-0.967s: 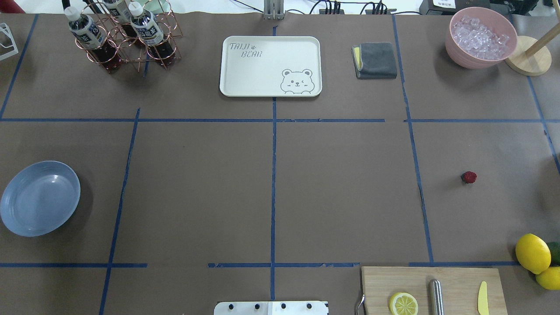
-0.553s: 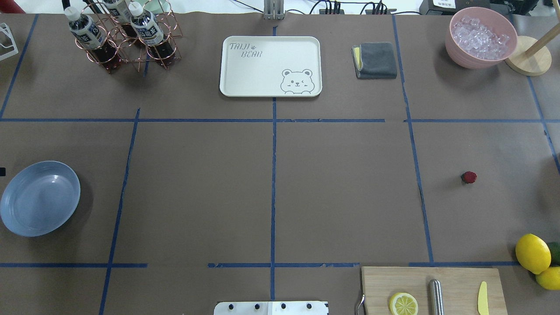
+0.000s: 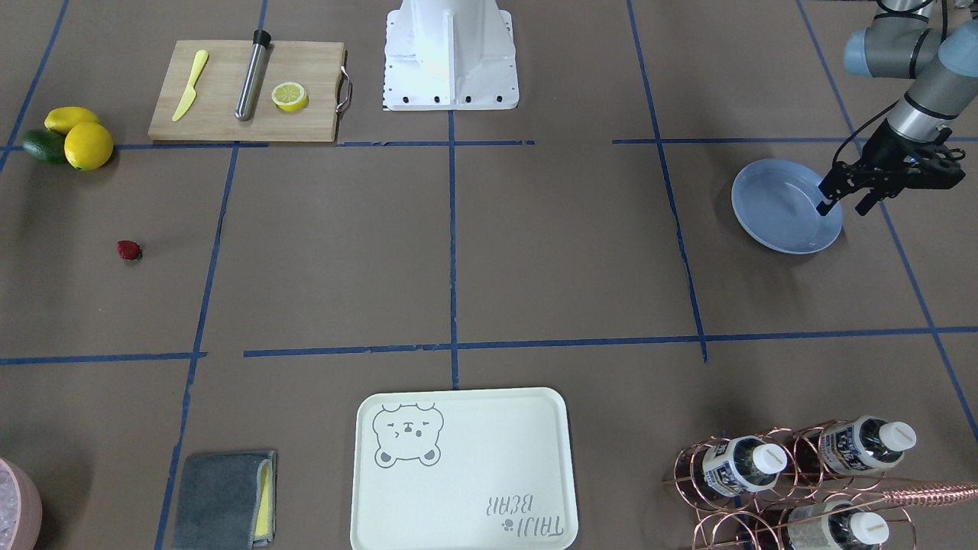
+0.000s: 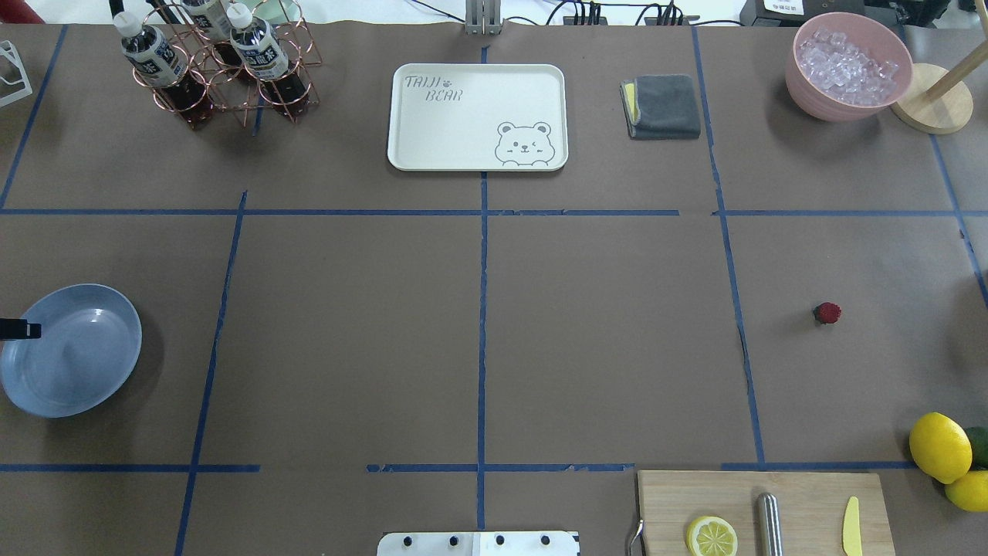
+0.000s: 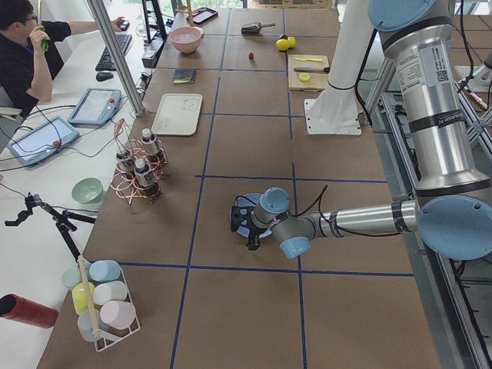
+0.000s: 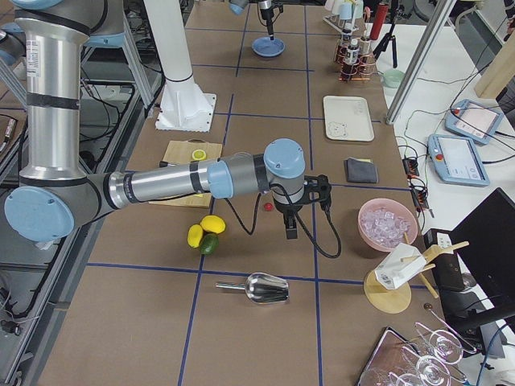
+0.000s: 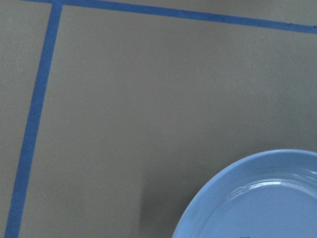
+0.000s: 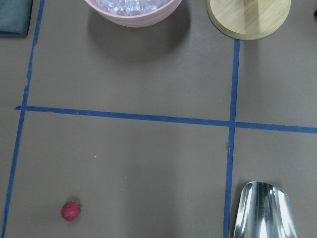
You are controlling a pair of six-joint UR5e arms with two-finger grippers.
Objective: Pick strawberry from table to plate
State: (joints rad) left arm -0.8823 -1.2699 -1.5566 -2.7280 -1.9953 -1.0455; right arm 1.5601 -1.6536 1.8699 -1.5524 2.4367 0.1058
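Brown paper gridded with blue tape covers the worktop (image 4: pixel 347 332). At its left end the left fingers (image 3: pixel 828 197) stand spread and empty, their tips hanging over the outer rim of the light-blue plate (image 3: pixel 772 229). A second ago the overhead view held no part of this arm, and a little later only a black speck showed at its left edge. Now one of the left fingers (image 4: pixel 19 330) reaches in above the plate's rim. The right fingers (image 6: pixel 290 227) show only in the side view, pointing down above the worktop close to the strawberry (image 4: pixel 827 313); they are spread wide open. The strawberry lies on the paper on the right side, well apart from the plate, just where it lay before, and the plate has not shifted either. From the right wrist camera the berry sits low and left, with the pink bowl of ice cubes (image 8: pixel 131 10) above it and a steel scoop (image 8: pixel 265 213) at the lower right.
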